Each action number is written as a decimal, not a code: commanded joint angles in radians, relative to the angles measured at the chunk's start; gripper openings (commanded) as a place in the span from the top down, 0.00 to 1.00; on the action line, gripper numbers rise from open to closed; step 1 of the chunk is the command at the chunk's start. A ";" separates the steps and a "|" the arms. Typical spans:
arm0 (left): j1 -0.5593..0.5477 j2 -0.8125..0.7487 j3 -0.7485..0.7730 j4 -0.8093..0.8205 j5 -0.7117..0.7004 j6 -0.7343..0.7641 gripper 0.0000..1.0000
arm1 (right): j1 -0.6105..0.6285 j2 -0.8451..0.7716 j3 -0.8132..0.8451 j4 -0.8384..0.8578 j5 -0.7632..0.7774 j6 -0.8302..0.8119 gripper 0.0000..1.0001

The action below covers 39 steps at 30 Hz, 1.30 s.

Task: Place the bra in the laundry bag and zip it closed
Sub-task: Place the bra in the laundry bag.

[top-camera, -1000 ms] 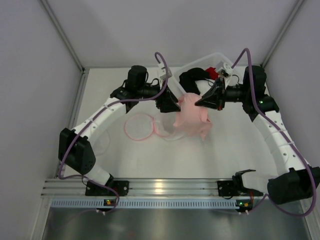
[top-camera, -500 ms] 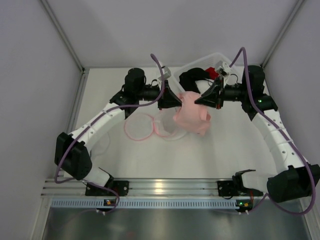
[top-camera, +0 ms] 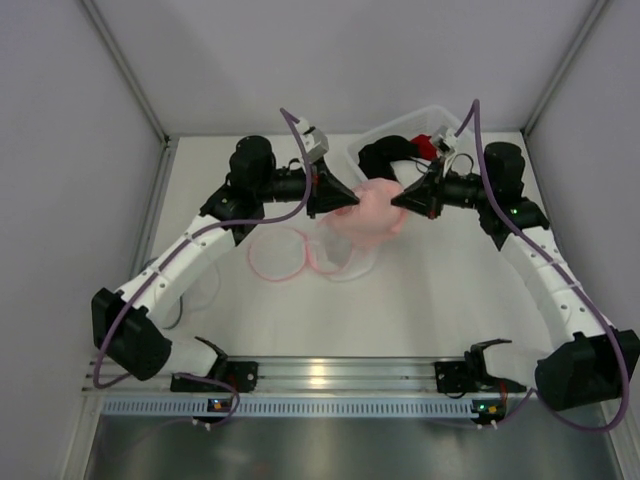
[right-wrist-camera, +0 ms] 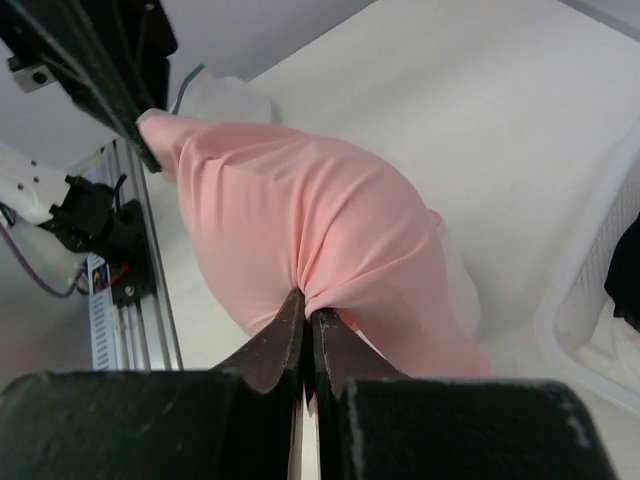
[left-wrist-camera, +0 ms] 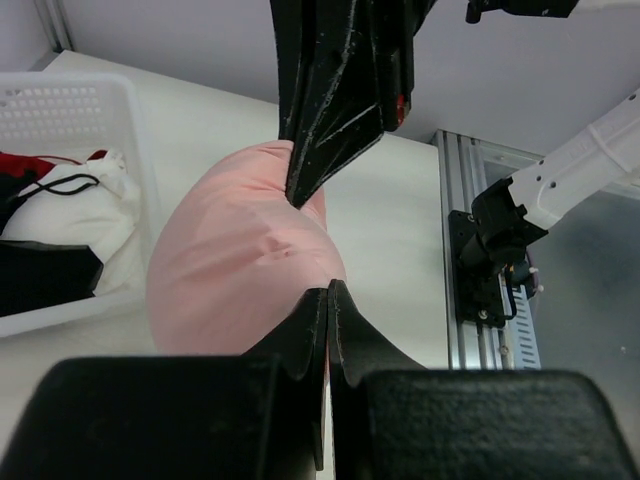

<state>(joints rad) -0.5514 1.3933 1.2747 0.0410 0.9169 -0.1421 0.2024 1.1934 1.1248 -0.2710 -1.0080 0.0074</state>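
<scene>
**Pink soft-fabric bra (top-camera: 368, 210) held off the table by both grippers, over the far right edge of the laundry bag.**
The round translucent mesh laundry bag with pink trim (top-camera: 330, 260) lies flat on the table. The left gripper (left-wrist-camera: 327, 290) has its jaws together, pinching one end of the bra. The right gripper (right-wrist-camera: 305, 297) is likewise clamped on a fold at the other end. My advice is to move both ends together toward the bag's mouth, which I cannot make out. Lower until the fabric sits inside the trim, then release one side first. Stay clear of the white perforated plastic basket (left-wrist-camera: 60, 110) beyond the bag.
</scene>
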 commanded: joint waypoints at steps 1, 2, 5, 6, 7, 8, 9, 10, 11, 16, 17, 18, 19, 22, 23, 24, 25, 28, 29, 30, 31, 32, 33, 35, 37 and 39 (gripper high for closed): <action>-0.002 -0.076 -0.015 -0.095 -0.006 0.114 1.00 | 0.000 -0.052 -0.060 0.244 0.071 0.181 1.00; -0.001 -0.098 -0.023 -0.105 -0.009 0.124 1.00 | 0.002 -0.057 -0.074 0.297 0.065 0.218 1.00; 0.001 -0.117 -0.054 -0.110 -0.010 0.125 1.00 | 0.002 -0.064 -0.106 0.389 0.042 0.322 0.95; -0.001 -0.122 -0.061 -0.112 -0.012 0.122 1.00 | 0.003 -0.063 -0.114 0.404 0.039 0.354 0.88; -0.001 -0.120 -0.063 -0.112 -0.016 0.121 1.00 | 0.003 -0.063 -0.128 0.424 0.039 0.370 0.85; -0.001 -0.119 -0.061 -0.110 -0.018 0.121 1.00 | 0.003 -0.061 -0.132 0.450 0.039 0.384 0.82; -0.001 -0.111 -0.058 -0.112 -0.018 0.121 1.00 | 0.006 -0.061 -0.138 0.469 0.037 0.414 0.80; -0.001 -0.108 -0.057 -0.109 -0.015 0.121 1.00 | 0.005 -0.060 -0.149 0.483 0.034 0.430 0.79; -0.001 -0.106 -0.054 -0.101 -0.012 0.121 1.00 | 0.006 -0.061 -0.157 0.522 0.032 0.466 0.77; 0.001 -0.094 -0.052 -0.058 -0.001 0.102 1.00 | 0.009 -0.071 -0.198 0.614 0.039 0.539 0.45; -0.001 -0.094 -0.052 -0.052 0.008 0.102 1.00 | 0.011 -0.068 -0.206 0.634 0.049 0.571 0.41; -0.001 -0.094 -0.048 -0.052 0.017 0.108 1.00 | 0.012 -0.066 -0.215 0.677 0.054 0.588 0.39; 0.001 -0.094 -0.046 -0.052 0.022 0.113 1.00 | 0.012 -0.058 -0.223 0.687 0.065 0.604 0.38; -0.001 -0.094 -0.038 -0.052 0.043 0.128 1.00 | 0.012 -0.028 -0.243 0.771 0.098 0.687 0.39; -0.001 -0.097 -0.037 -0.052 0.051 0.133 1.00 | 0.014 -0.006 -0.252 0.806 0.108 0.750 0.41; 0.001 -0.099 -0.035 -0.052 0.048 0.133 1.00 | 0.015 0.008 -0.267 0.840 0.121 0.778 0.48; -0.001 -0.100 -0.034 -0.050 0.046 0.133 1.00 | 0.017 0.018 -0.275 0.916 0.121 0.808 0.52; 0.001 -0.100 -0.035 -0.052 0.056 0.133 1.00 | 0.028 0.057 -0.290 0.967 0.149 0.876 0.77; 0.001 -0.100 -0.040 -0.052 0.054 0.133 1.00 | 0.034 0.064 -0.290 0.963 0.164 0.872 0.89; 0.001 -0.102 -0.043 -0.052 0.044 0.133 1.00 | 0.037 0.066 -0.289 0.952 0.173 0.867 0.95; 0.001 -0.103 -0.046 -0.062 0.037 0.133 1.00 | 0.037 0.064 -0.287 0.943 0.180 0.862 1.00; 0.001 -0.103 -0.044 -0.075 0.027 0.160 1.00 | 0.035 0.061 -0.283 0.911 0.193 0.846 1.00; -0.001 -0.106 -0.047 -0.094 0.019 0.180 1.00 | 0.037 0.057 -0.270 0.888 0.198 0.830 1.00; 0.001 -0.109 -0.049 -0.154 -0.022 0.202 1.00 | 0.037 0.040 -0.254 0.816 0.213 0.786 1.00; 0.001 -0.120 -0.067 -0.187 -0.052 0.216 1.00 | 0.037 0.023 -0.237 0.793 0.213 0.758 1.00; -0.001 -0.126 -0.081 -0.219 -0.075 0.201 1.00 | 0.037 0.002 -0.223 0.793 0.184 0.732 1.00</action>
<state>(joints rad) -0.5514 1.2999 1.2171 -0.1375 0.8825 0.0280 0.2256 1.2537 0.8330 0.5125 -0.8169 0.7971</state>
